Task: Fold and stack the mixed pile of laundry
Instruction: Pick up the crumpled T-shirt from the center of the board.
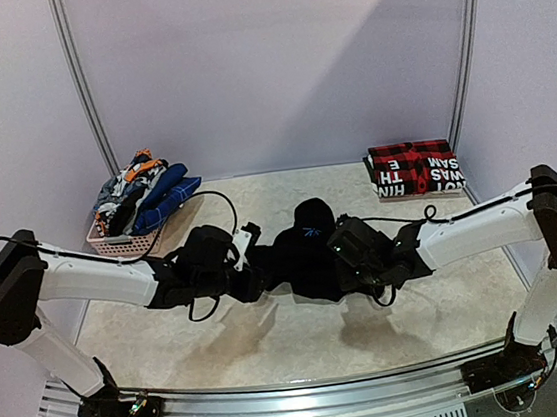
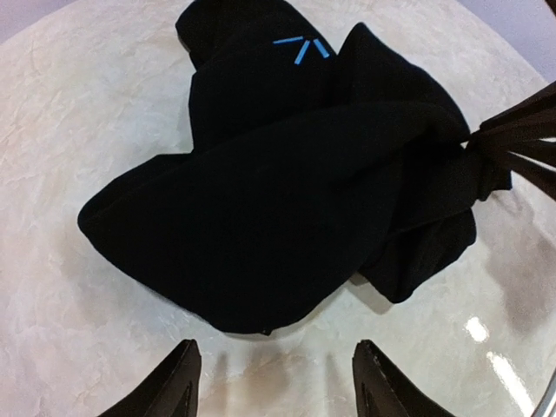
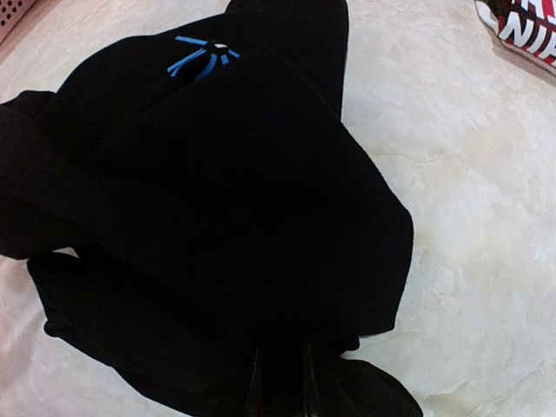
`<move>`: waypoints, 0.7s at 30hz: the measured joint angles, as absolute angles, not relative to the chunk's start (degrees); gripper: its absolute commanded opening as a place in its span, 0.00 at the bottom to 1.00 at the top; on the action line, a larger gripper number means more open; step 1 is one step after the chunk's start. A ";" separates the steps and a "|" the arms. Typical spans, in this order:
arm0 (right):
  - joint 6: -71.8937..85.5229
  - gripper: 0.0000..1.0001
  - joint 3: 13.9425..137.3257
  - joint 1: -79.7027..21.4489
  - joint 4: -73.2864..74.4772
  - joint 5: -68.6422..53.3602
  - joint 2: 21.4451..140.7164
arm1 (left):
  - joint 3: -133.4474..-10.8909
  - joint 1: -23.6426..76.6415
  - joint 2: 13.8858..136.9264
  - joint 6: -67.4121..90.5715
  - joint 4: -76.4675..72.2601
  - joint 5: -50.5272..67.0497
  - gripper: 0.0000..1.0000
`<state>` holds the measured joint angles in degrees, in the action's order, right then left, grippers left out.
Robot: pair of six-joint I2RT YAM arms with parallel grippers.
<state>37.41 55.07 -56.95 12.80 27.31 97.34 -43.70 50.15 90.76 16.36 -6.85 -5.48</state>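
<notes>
A crumpled black garment (image 1: 303,246) with a small blue logo (image 3: 198,54) lies in the middle of the table between both arms. My right gripper (image 3: 282,373) is shut on a bunched fold at the garment's (image 3: 226,191) right side; in the left wrist view the right gripper (image 2: 512,139) shows pinching that fold. My left gripper (image 2: 276,352) is open just short of the garment's (image 2: 287,182) left edge, with only bare table between its fingers. The rest of the mixed laundry pile (image 1: 140,189), blue, grey, white and orange pieces, sits heaped at the back left.
The pile fills a small pale lattice basket (image 1: 122,244). A folded red-and-black plaid garment with white letters (image 1: 415,168) lies at the back right, by the wall. Purple walls close in the back and sides of the marbled table (image 1: 273,340).
</notes>
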 measured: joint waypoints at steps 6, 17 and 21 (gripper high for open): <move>37.43 0.00 55.29 -56.95 13.89 28.25 97.34 | -42.98 49.34 90.76 16.38 -7.01 -6.28 0.58; 36.67 0.00 55.90 -56.55 18.52 32.16 96.38 | -41.63 48.62 90.76 16.34 -7.84 -8.49 0.58; 35.53 0.00 55.02 -55.68 20.10 33.43 92.14 | -41.06 48.31 90.76 16.27 -8.14 -9.28 0.65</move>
<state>35.53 55.02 -55.68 20.10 33.43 92.14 -41.06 48.31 90.76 16.27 -8.14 -9.28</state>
